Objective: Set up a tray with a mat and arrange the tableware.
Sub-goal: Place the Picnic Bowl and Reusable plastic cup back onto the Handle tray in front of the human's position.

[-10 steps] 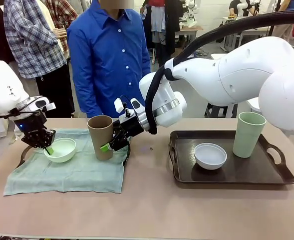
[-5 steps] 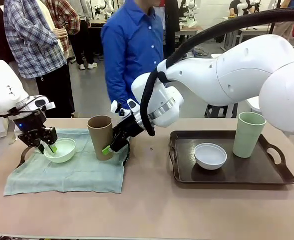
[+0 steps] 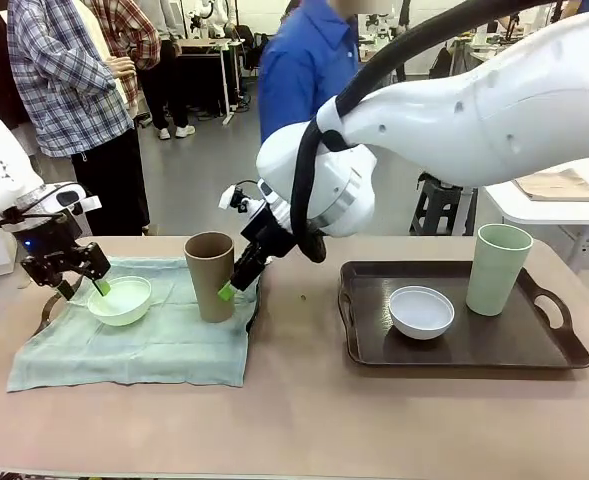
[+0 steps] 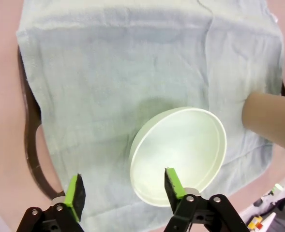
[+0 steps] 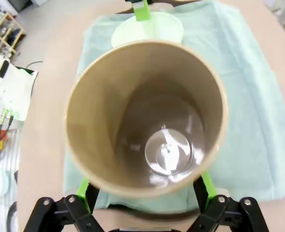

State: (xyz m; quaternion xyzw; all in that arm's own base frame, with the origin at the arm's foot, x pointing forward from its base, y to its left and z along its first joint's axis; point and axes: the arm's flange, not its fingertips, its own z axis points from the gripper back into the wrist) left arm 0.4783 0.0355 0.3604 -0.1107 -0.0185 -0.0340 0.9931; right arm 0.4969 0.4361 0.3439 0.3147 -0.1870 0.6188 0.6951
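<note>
Left gripper (image 4: 124,187): we see its fingers (image 4: 75,191) spread wide with nothing held. We cannot tell whether either pad touches anything.
Mint green bowl (image 4: 181,150): it sits on the mat (image 4: 108,63). Its near rim lies between our left fingers, with one pad over the bowl's edge and the other outside it, above the cloth.
Right gripper (image 5: 144,187): its fingers (image 5: 204,186) stand one on each side of the brown cup (image 5: 108,121), low on its wall. We cannot tell whether they press it or stand just off it.
Brown cup, place: it is upright and empty on the mat between our right fingers, and the mint green bowl lies beyond the fingertips.
Mat: a soft cloth draped over a dark tray (image 4: 28,145), whose handle curves out beside the outer left finger.
Second tray (image 3: 534,352): well apart from both grippers. It carries the white bowl (image 3: 421,310) and the pale green cup (image 3: 497,268).
Bowl, handling: we judge it light, stiff and smooth, perhaps breakable. We would pinch the rim with one finger inside and one outside, biting deep enough that it cannot slip.
Cup, handling: we judge it light, tall and tapered, so easy to tip on soft cloth. We would take it across the lower wall and squeeze gently.
</note>
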